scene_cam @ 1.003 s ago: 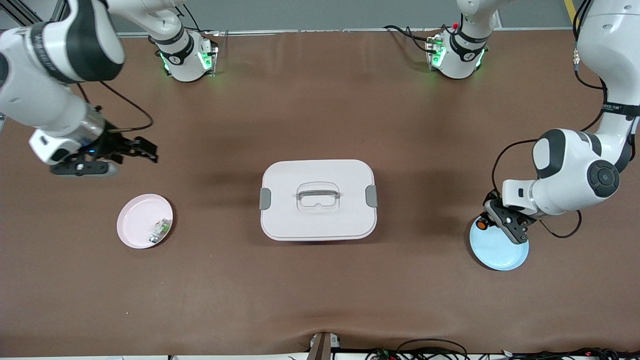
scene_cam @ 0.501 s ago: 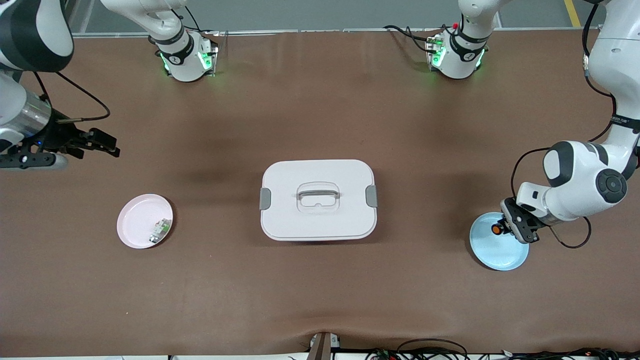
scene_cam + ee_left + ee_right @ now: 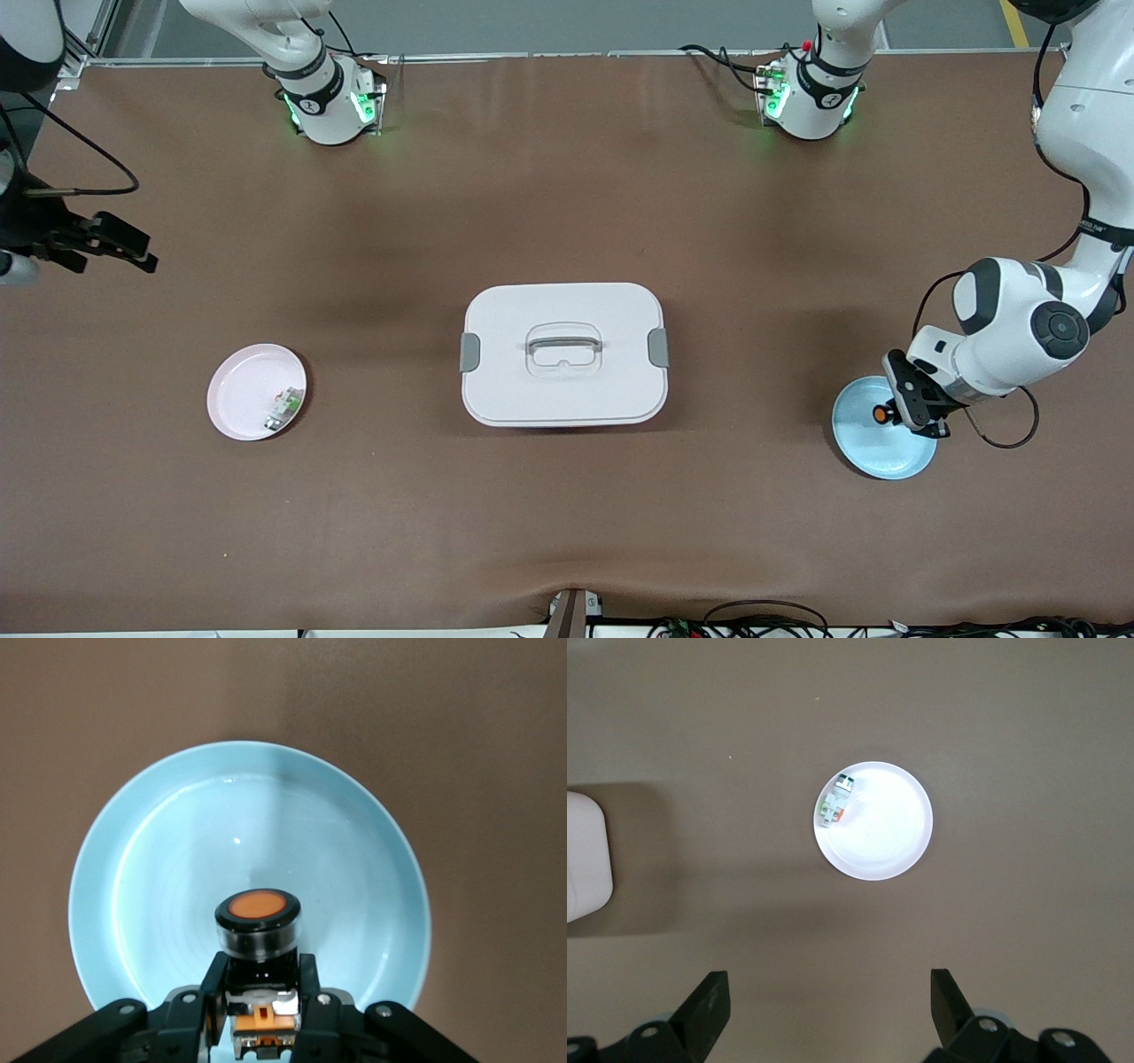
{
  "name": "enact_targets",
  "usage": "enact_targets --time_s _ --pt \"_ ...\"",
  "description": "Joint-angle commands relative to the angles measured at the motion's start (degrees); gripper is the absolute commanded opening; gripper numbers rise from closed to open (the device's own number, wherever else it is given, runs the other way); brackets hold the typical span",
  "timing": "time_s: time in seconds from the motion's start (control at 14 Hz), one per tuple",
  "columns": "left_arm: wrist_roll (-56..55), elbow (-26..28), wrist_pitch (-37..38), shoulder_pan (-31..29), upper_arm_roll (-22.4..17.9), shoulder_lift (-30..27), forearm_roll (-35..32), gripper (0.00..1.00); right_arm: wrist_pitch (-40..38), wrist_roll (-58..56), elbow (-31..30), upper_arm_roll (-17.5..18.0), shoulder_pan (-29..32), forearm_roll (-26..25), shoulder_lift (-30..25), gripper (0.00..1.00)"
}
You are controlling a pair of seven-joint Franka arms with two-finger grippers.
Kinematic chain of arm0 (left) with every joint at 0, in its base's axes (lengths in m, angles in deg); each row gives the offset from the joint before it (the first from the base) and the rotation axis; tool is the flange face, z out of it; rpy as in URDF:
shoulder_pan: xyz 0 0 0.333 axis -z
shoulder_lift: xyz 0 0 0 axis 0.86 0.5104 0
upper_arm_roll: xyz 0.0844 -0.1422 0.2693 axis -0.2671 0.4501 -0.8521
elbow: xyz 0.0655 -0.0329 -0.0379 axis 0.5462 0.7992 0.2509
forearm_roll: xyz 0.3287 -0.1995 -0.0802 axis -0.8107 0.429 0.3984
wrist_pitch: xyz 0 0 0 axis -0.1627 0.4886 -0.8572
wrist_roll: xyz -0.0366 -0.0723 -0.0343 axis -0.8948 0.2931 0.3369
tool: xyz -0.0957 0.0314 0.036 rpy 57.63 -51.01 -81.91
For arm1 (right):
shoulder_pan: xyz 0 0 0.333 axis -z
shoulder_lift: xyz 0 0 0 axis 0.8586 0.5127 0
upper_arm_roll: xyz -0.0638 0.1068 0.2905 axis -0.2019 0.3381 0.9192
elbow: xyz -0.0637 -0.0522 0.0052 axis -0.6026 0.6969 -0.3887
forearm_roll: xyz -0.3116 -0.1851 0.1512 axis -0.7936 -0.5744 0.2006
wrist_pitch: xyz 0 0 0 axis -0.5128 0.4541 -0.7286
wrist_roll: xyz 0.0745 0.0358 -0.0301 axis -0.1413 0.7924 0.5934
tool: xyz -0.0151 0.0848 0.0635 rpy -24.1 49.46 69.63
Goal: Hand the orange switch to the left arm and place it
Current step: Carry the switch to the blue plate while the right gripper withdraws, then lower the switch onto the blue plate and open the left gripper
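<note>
The switch (image 3: 258, 923) sits clamped in your left end effector (image 3: 897, 414) over the blue plate (image 3: 873, 452), so set it down on the plate and let go, while the open, empty right end effector (image 3: 120, 244) draws away.

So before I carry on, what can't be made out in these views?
- Whether the orange switch, gripped by the left tool, is lifted or resting on the blue plate: neither view settles it.
- Right tool: its wrist runs off the front view's edge.
- Small green-and-white part on the pink plate: too small to identify.
- Box contents: hidden by its lid.
</note>
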Motion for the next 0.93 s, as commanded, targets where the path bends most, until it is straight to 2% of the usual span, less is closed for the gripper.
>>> enact_targets --time_s 0.0,0.29,0.57,0.64,0.72,0.86 --pt "5.84 -1.04 -4.10 -0.40 0.23 2.79 -0.88 0.00 -2.72 0.08 4.55 1.09 2.12 -1.10 2.01 1.00" --pt "6.90 -2.97 -4.46 -0.14 0.23 4.73 -1.05 0.00 -2.72 0.08 4.73 1.18 1.95 -1.01 2.36 1.00" --pt "6.65 -2.71 -4.37 -0.57 0.23 4.65 -0.97 0.01 -2.72 -0.01 4.73 1.18 1.69 -0.92 3.24 1.00" --pt "6.65 -2.71 -4.37 -1.01 0.23 4.65 -0.97 0.20 -2.63 -0.01 4.73 1.18 1.60 -0.92 3.33 1.00" --pt "6.56 -2.80 -4.37 -1.10 0.23 4.73 -0.88 0.99 -2.63 -0.01 4.81 1.18 1.60 -1.01 3.33 1.00" --pt "6.30 -2.80 -3.85 -1.45 0.23 4.39 -0.26 1.00 -2.72 -0.01 5.69 1.18 1.86 -1.01 3.33 1.00"
